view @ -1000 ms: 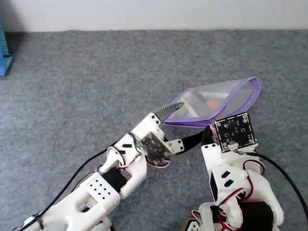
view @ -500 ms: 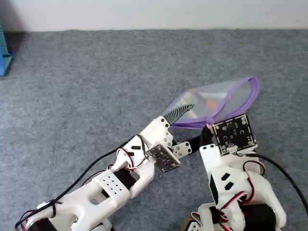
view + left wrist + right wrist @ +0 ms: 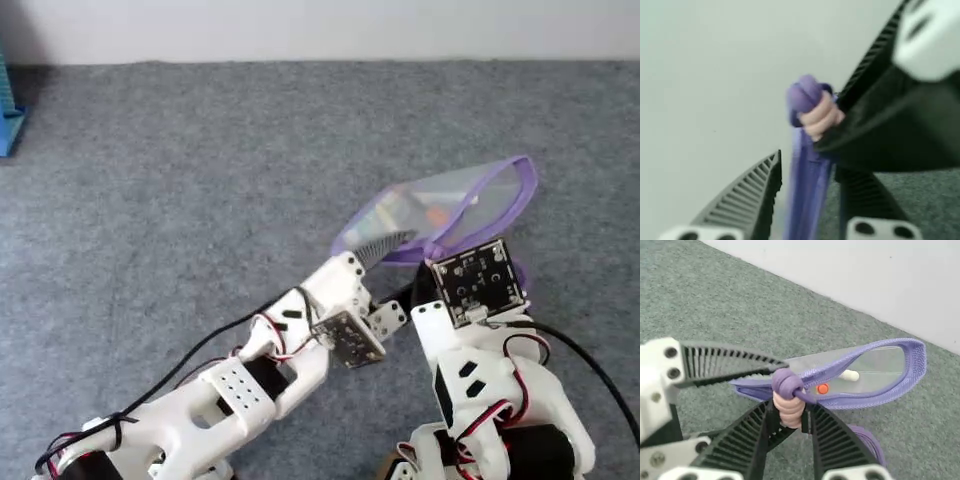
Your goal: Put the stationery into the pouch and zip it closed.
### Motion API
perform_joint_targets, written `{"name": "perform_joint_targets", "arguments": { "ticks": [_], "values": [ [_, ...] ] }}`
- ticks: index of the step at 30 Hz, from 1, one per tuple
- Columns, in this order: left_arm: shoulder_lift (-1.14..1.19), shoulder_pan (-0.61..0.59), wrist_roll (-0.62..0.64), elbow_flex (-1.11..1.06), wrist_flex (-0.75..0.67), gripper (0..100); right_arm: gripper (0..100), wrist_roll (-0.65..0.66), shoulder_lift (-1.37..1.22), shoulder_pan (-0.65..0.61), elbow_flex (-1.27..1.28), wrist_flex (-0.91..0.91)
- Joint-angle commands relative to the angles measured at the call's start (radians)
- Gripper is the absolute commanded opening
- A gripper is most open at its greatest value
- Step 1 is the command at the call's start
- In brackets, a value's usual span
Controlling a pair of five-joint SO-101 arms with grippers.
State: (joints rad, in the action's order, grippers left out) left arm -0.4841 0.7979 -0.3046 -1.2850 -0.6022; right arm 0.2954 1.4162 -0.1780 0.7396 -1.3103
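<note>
The clear pouch (image 3: 455, 205) with a purple zip edge hangs above the grey carpet, its mouth gaping. Inside it are an orange-tipped item (image 3: 822, 388) and a white item (image 3: 850, 375). My right gripper (image 3: 788, 410) is shut on the pink and purple zip pull (image 3: 787, 390) at the pouch's near end. My left gripper (image 3: 388, 246) stands open right beside it, and the purple pouch edge (image 3: 807, 200) runs between its two ribbed fingers (image 3: 755, 195). The pull (image 3: 815, 107) and the right gripper's black finger sit just beyond them.
Grey carpet (image 3: 200, 160) stretches open to the left and behind the pouch, up to a white wall (image 3: 320, 30). A blue object (image 3: 8, 110) sits at the far left edge. Both arm bodies crowd the near side.
My left arm has swung right and nearer, bringing its gripper around the pouch's near end. The pouch end has lifted and bunched slightly. The right gripper keeps hold of the pull.
</note>
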Motion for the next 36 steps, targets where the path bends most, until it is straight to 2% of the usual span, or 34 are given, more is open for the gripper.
{"name": "perform_joint_targets", "arguments": {
  "ticks": [1, 9, 12, 14, 21, 25, 28, 31, 34, 36],
  "values": [
    [0.006, 0.008, -0.008, 0.039, -0.006, 8, 0.8, 0.009, 0.002, -0.033, -0.066, 0.015],
    [0.025, 0.003, -0.008, 0.035, -0.005, 7, 0.8, 0.011, 0.004, -0.030, -0.069, 0.015],
    [0.021, 0.003, -0.009, 0.031, -0.006, 1, 0.8, 0.012, 0.005, -0.028, -0.071, 0.024],
    [-0.003, 0.002, -0.011, 0.010, -0.008, 1, 0.8, 0.035, 0.004, -0.028, -0.084, 0.024],
    [-0.215, 0.008, -0.153, -0.182, -0.006, 1, 0.8, 0.046, 0.002, 0.054, -0.114, 0.093],
    [-0.390, 0.006, -0.195, -0.286, 0.003, 1, 0.8, 0.046, 0.002, 0.061, -0.112, 0.102],
    [-0.535, 0.003, -0.207, -0.314, 0.127, 1, 0.8, 0.046, 0.002, 0.061, -0.112, 0.099],
    [-0.680, 0.005, -0.204, -0.314, 0.336, 2, 0.8, 0.046, 0.002, 0.061, -0.110, 0.094],
    [-0.802, 0.008, -0.143, -0.314, 0.473, 3, 0.8, 0.046, 0.002, 0.061, -0.110, 0.093],
    [-0.862, 0.008, -0.103, -0.317, 0.526, 8, 0.8, 0.046, 0.002, 0.061, -0.110, 0.093]
  ]
}}
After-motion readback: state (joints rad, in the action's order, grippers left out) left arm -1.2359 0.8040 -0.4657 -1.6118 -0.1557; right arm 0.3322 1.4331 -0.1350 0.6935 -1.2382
